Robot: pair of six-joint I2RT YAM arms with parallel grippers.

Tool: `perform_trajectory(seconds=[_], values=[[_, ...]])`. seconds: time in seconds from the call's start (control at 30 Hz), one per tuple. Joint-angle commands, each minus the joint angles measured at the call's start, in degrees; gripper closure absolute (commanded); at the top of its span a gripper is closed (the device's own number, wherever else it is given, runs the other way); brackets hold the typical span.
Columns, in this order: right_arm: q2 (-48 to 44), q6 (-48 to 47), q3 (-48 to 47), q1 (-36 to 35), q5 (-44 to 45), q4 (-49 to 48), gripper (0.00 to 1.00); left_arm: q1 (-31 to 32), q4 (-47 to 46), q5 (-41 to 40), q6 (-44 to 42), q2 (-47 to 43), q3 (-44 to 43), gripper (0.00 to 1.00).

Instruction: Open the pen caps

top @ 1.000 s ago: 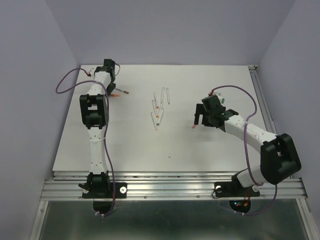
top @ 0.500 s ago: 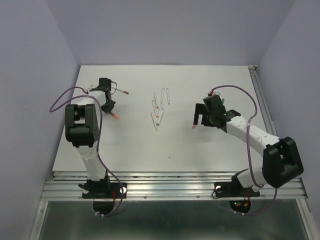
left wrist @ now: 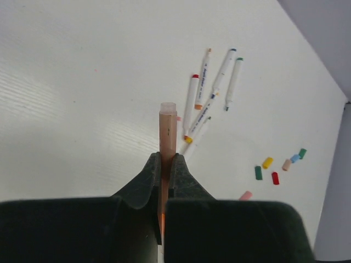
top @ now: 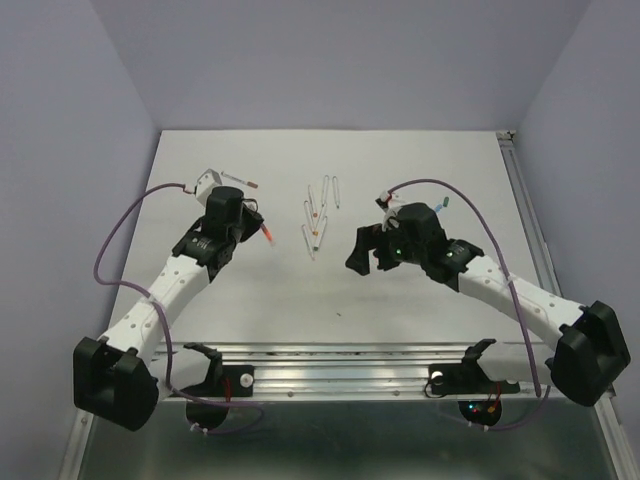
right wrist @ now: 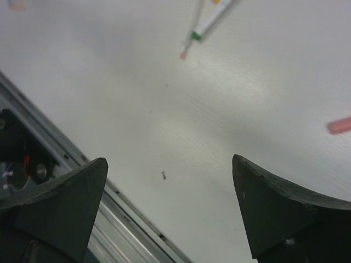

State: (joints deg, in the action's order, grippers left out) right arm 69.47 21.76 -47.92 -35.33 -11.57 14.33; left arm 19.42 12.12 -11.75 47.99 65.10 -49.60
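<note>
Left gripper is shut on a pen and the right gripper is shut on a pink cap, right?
Not quite. The left gripper is shut on a pen, but the right gripper is open and empty; the right wrist view shows the pink cap lying on the table.

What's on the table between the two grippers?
In the top view, the near end of the cluster of white pens lies between the left gripper and the right gripper.
</note>
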Motion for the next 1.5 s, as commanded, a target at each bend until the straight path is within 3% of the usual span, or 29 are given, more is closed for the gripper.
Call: perform_trajectory(seconds=[0.0,0.03,0.27,0.5,0.7,1.03,1.23,1.43,1.47], values=[[-0.48,-0.84,0.37,-5.01,-6.09,-7.37,0.00,4.47,-2.63,-4.50,4.22,-3.66,0.74,1.00],[0.13,-0.32,-0.50,-5.88,-7.22,-9.21,0.00,7.71,-2.54,-5.82,5.18,-4.10,0.22,1.00],[3.12,1.01,-3.93,-8.08,-10.30,-13.17,0.01,14.23,-3.15,-6.97,10.27,-1.38,-1.63,1.00],[9.88,4.61,-8.67,-8.70,-6.54,-15.81,0.03,21.96,-5.52,-9.60,15.38,0.55,-3.39,1.00],[14.28,6.80,-12.46,-8.70,-6.71,-17.41,0.11,24.52,-6.23,-10.14,17.05,2.22,-4.18,1.00],[15.87,10.32,-14.04,-8.79,-8.73,-14.86,0.58,25.93,-7.11,-11.80,17.40,3.19,-4.63,1.00],[15.78,11.29,-14.31,-8.79,-10.92,-12.66,0.64,26.02,-7.55,-12.42,17.93,2.93,-4.71,1.00],[14.82,11.03,-13.95,-8.79,-12.68,-12.22,0.88,26.02,-7.90,-13.03,18.19,3.19,-4.89,1.00],[14.73,11.02,-13.78,-8.79,-13.64,-12.30,0.98,26.02,-8.07,-13.73,18.11,3.36,-4.97,1.00]])
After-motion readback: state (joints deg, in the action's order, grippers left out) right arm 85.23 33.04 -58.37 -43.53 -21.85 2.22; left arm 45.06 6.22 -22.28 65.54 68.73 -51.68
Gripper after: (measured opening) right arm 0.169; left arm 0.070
